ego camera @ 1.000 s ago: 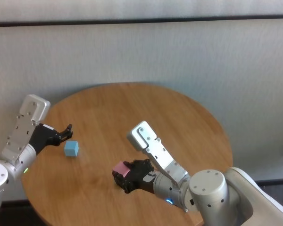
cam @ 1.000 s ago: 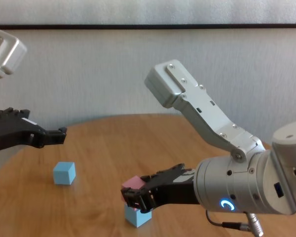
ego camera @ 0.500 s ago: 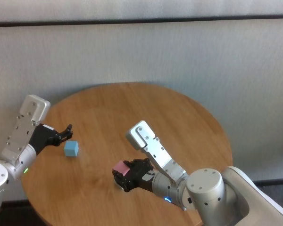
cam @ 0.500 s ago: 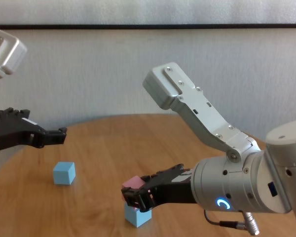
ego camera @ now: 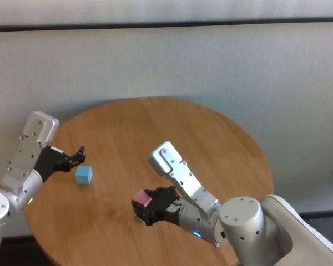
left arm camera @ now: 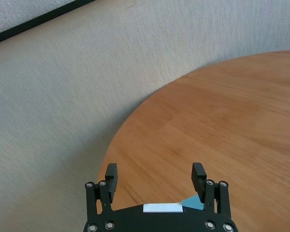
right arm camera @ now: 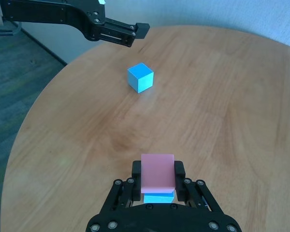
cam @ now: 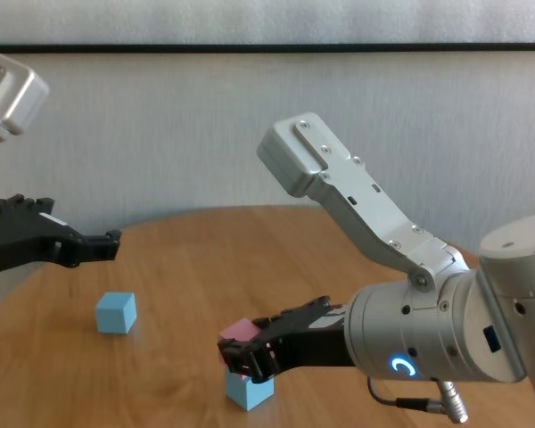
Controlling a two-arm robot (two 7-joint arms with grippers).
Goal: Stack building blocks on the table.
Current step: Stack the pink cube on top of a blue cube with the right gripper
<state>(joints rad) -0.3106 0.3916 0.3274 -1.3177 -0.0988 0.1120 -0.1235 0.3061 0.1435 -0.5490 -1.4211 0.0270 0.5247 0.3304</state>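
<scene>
My right gripper (ego camera: pixel 143 206) is shut on the pink block (ego camera: pixel 141 198) and holds it right over a light blue block (cam: pixel 248 389) on the round wooden table (ego camera: pixel 172 138). In the right wrist view the pink block (right arm camera: pixel 157 172) sits between the fingers with the blue block (right arm camera: pixel 158 198) just under it. The other light blue block (ego camera: pixel 84 175) lies alone at the table's left, also in the chest view (cam: pixel 116 313) and right wrist view (right arm camera: pixel 140 77). My left gripper (ego camera: pixel 77 153) is open and empty, hovering just beyond that block.
The table's curved edge and a pale textured wall (ego camera: pixel 211 66) lie behind. Grey floor (right arm camera: pixel 19 87) shows beyond the table's left rim.
My right gripper has kept the pink block at about the same height over the blue block beneath it. The left arm has not moved.
</scene>
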